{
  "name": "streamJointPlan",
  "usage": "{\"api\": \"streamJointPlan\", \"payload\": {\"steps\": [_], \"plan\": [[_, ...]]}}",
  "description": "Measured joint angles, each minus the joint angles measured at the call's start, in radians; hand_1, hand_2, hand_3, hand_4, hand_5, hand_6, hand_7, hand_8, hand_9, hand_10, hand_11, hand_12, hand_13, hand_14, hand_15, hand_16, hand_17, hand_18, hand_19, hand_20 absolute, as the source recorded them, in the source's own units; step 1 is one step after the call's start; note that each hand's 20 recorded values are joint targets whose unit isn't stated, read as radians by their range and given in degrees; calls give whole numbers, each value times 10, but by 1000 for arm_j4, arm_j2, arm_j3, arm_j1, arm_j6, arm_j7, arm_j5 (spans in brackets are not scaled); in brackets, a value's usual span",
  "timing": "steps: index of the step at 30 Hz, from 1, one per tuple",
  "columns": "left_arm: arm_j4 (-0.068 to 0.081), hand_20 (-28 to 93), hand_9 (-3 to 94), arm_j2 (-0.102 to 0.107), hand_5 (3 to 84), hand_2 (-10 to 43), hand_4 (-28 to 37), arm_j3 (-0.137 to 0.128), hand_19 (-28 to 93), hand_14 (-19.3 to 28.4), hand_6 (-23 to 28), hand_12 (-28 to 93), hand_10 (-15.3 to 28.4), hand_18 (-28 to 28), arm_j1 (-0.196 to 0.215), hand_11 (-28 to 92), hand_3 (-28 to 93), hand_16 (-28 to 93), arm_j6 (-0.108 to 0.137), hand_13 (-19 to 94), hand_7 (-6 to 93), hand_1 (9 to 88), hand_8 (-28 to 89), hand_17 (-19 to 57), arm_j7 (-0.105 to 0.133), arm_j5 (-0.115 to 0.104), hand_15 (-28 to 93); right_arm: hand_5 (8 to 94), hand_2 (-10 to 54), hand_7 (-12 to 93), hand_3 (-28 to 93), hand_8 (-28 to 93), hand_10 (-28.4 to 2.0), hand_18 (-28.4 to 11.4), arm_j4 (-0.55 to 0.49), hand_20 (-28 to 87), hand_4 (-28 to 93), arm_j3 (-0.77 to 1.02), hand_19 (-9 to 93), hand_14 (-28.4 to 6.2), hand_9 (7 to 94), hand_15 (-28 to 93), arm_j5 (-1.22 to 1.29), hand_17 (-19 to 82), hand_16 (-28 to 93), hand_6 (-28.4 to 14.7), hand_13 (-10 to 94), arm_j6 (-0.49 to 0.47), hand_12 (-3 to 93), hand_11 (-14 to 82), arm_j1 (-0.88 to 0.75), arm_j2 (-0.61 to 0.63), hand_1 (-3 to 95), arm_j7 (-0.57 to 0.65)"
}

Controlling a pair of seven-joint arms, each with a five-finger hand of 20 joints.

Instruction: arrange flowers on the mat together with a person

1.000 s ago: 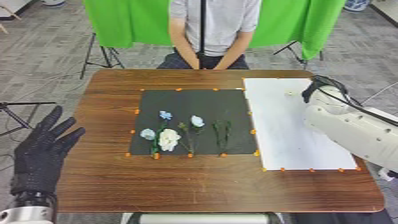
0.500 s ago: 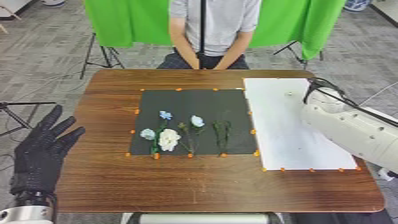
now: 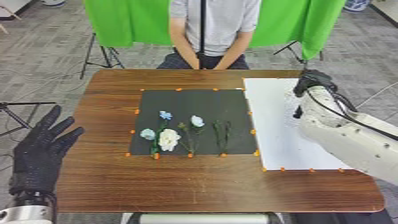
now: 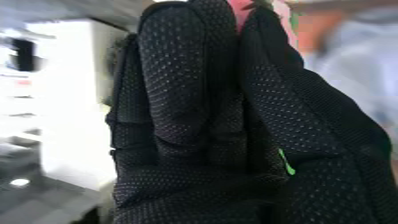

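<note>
1. Head view: the right hand (image 3: pixel 315 80) is over the white sheet's (image 3: pixel 275 135) far end. White flower (image 3: pixel 169 140), blue flower (image 3: pixel 165 115) and green stems (image 3: pixel 222 134) lie on the dark mat's (image 3: pixel 195 99) near half. The left hand (image 3: pixel 37 157), fingers straight and spread, is by the table's (image 3: pixel 111 175) left edge.
2. Right wrist view: fingers and thumb close together, clamped on a pink flower (image 4: pixel 241 9); a bit of green shows lower between them.
3. The step seems to be bringing this flower over; next calls for a leftward swing across the mat's open far half, then a gentle lowering clear of the laid blooms.
</note>
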Motion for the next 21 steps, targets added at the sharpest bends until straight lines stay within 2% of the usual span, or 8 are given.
{"api": "streamJointPlan", "payload": {"steps": [3,7,13,17,21], "plan": [[0,166,284,-13,298,82,-283,-4,369,216,42,126,144,176,-1,175,748,-48,-3,202,105,184,-85,-99,-17,15,447,787,-95,254,677,-10,-62,-154,-84,15,-283,-20,827,-30,907,515,-7,342,244,26,798,35,367,145,7,20,583,-59],[0,166,283,-32,298,82,-283,-4,370,215,42,125,143,176,-8,175,749,-48,-9,202,105,184,-85,-100,-44,41,447,784,-95,259,681,-9,-60,-154,-140,13,-283,-128,828,-31,908,517,-10,342,243,28,799,71,369,144,69,10,580,-146],[0,166,284,-42,298,82,-283,-2,369,215,42,126,143,175,-23,175,750,-48,-19,202,105,184,-85,-99,-65,60,446,781,-95,267,683,-14,-60,-154,-148,10,-283,-292,832,-31,907,522,-12,342,240,29,798,67,371,146,173,-77,578,-167],[1,166,284,-59,299,82,-283,-3,369,216,42,125,144,176,-34,175,750,-48,-28,203,105,185,-85,-99,-85,77,448,779,-95,268,683,-17,-61,-154,-148,9,-283,-313,832,-32,905,524,-12,341,240,30,797,54,371,148,181,-138,578,-178],[1,166,284,-65,298,82,-283,-3,370,216,42,125,143,176,-34,174,749,-48,-30,203,106,186,-85,-100,-89,79,449,776,-95,269,684,-18,-62,-155,-164,8,-283,-326,832,-31,902,525,-12,338,241,28,791,43,371,149,181,-164,577,-196]]}}
